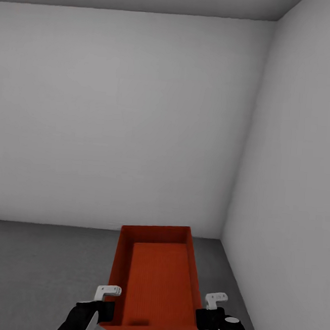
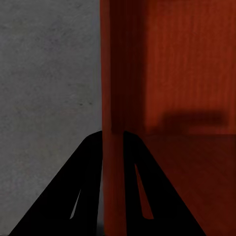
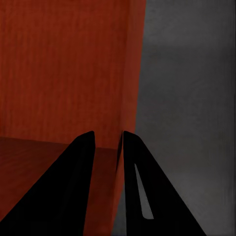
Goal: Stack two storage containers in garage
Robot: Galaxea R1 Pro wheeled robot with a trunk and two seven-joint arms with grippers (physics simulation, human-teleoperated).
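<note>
Looking into a bare corner of the garage: pale grey walls, dark grey concrete floor. Only 1 storage container here, red-orange, open top, ribbed bottom, held out in front of the robot over the floor, near the right-hand wall. Can't tell from the head view whether it's touching the concrete or hanging a bit above it.

Left gripper pinched narrow on the container's left side wall, 1 finger inside, 1 outside, thin wall sandwiched between. Right gripper doing the same on the right side wall, fingers close together with the wall edge running between them. Both black wrists low in the head view, left gripper at and right at, flanking the near end of the bin.
</note>
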